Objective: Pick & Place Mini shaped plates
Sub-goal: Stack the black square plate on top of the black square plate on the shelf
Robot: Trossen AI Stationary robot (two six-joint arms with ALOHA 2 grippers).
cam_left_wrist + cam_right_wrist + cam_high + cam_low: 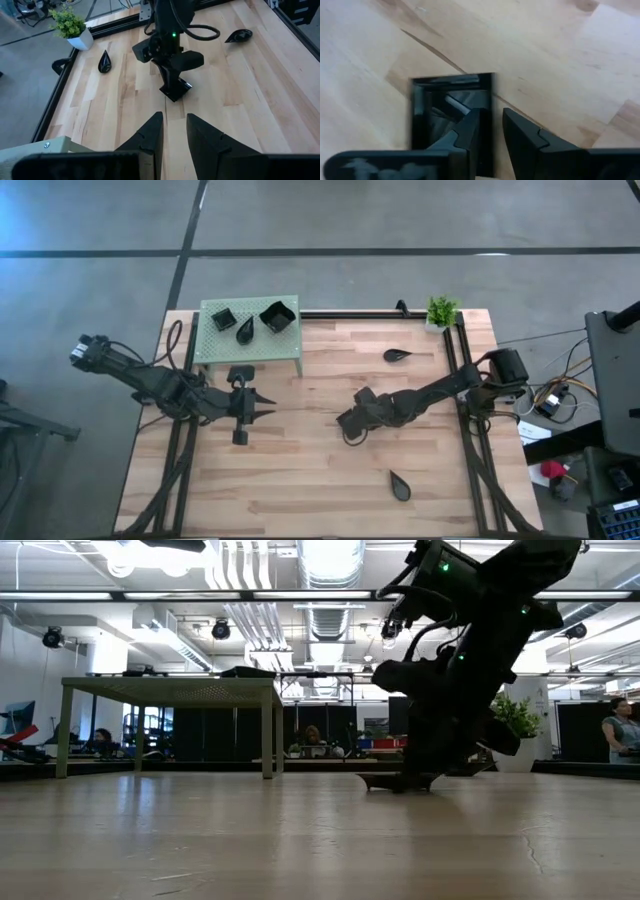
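right gripper fingers slightly apart, straddling one rim of the square mini plate directly beneath it, well right of the green stand. left gripper parted, farther off.

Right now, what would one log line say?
right gripper: straddling square plate rim, on table | left gripper: open, waiting | stand: three plates

Wooden table, plates (black), green stand
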